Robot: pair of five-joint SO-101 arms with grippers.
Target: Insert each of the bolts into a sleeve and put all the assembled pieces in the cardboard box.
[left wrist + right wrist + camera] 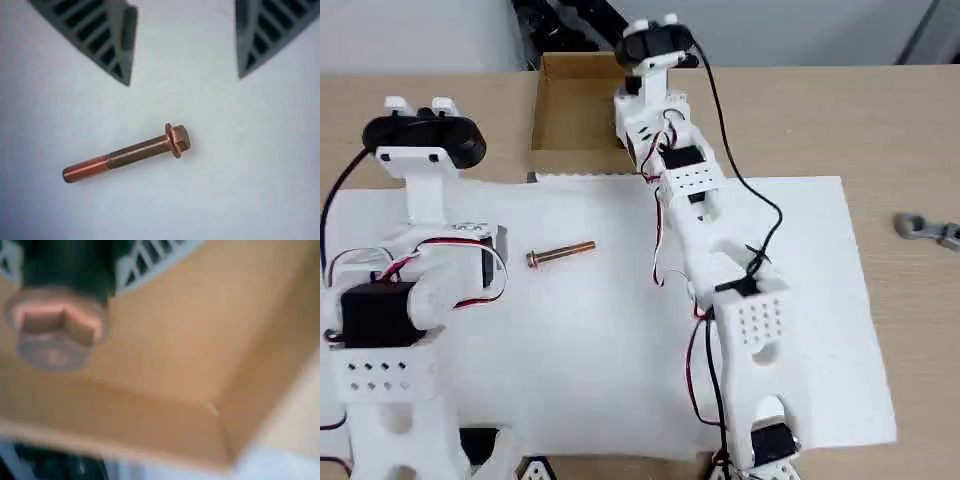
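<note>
1. The left tool (183, 75) hangs wide open over a bare bolt (127, 153) lying on the white sheet (620, 350) that covers the counter (900, 120).
2. The right tool (95, 265) grips a sleeved bolt (55, 335) above the cardboard box (150, 425) at the counter's far edge.

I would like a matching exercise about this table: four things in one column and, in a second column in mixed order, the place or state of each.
Things
1. loose copper-coloured hex-head bolt
2. left pincer
3. second hex-head bolt
4. small grey metal piece

Places or states
a. on the bare wooden table, beside the sheet
b. held by the right pincer over the brown cardboard box
c. lying flat on the white sheet
d. open, holding nothing

Pairs: 1-c, 2-d, 3-b, 4-a
</note>
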